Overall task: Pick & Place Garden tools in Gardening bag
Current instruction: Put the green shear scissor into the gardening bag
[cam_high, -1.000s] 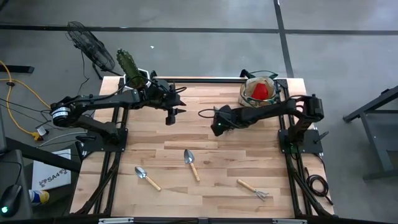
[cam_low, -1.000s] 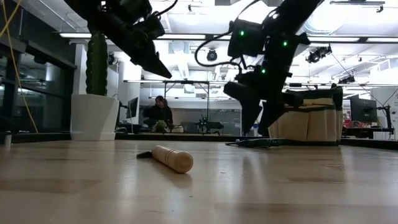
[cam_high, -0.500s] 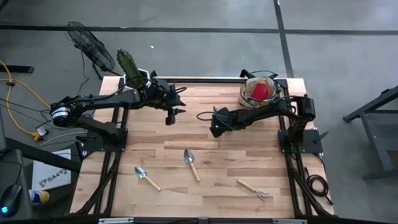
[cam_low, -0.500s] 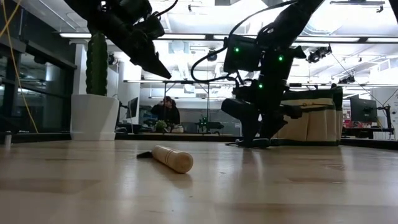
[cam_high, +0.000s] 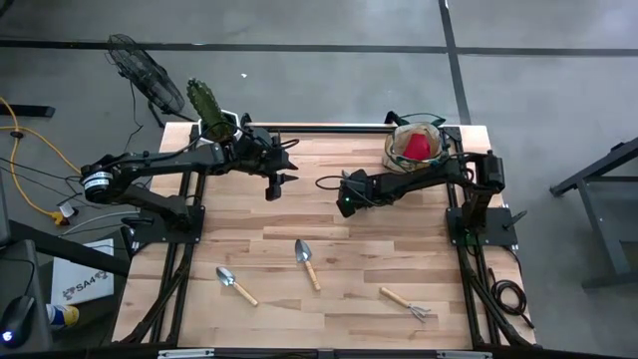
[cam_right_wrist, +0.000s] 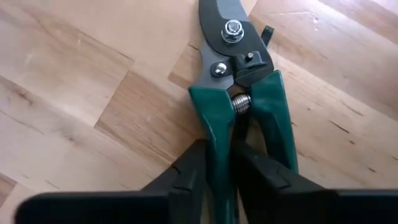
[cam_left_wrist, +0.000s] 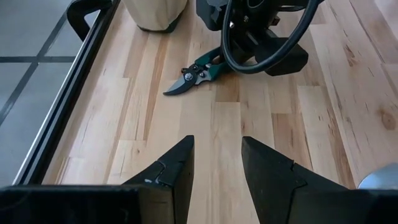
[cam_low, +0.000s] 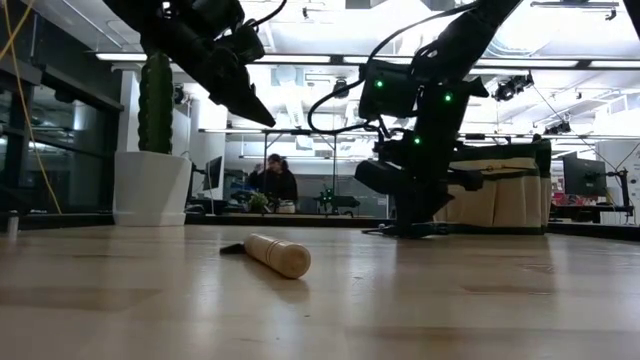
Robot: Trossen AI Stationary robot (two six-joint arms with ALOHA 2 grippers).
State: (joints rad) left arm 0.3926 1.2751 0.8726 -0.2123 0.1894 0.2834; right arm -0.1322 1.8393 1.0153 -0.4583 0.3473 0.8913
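A green-handled pruner (cam_right_wrist: 239,93) lies flat on the table's far middle, also seen in the left wrist view (cam_left_wrist: 200,70). My right gripper (cam_high: 343,197) stands on it, pointing down, shut on one handle. The tan gardening bag (cam_high: 414,147), with a red piece inside, stands at the far right corner, just beyond that arm. Two trowels (cam_high: 235,285) (cam_high: 306,261) and a small rake (cam_high: 407,303) lie near the front edge. My left gripper (cam_high: 278,183) hovers open over the far left, its fingers (cam_left_wrist: 180,171) holding nothing. My right gripper pinches one green handle of the pruner (cam_right_wrist: 214,146) between its two fingers, a short way behind the spring. One finger (cam_right_wrist: 258,177) stands between the two handles, the other on the outer side. The fingers come from above, and the pruner lies flat on the table.
A potted cactus (cam_high: 208,108) in a white pot stands at the far left corner, close behind my left arm. A wooden tool handle (cam_low: 278,255) lies nearest the low camera. Bare wood lies between the pruner and the front tools. A person sits in the room beyond.
My right gripper has come down onto the pruner and shut its fingers on one handle. The pruner has stayed where it lay. My left gripper has kept still.
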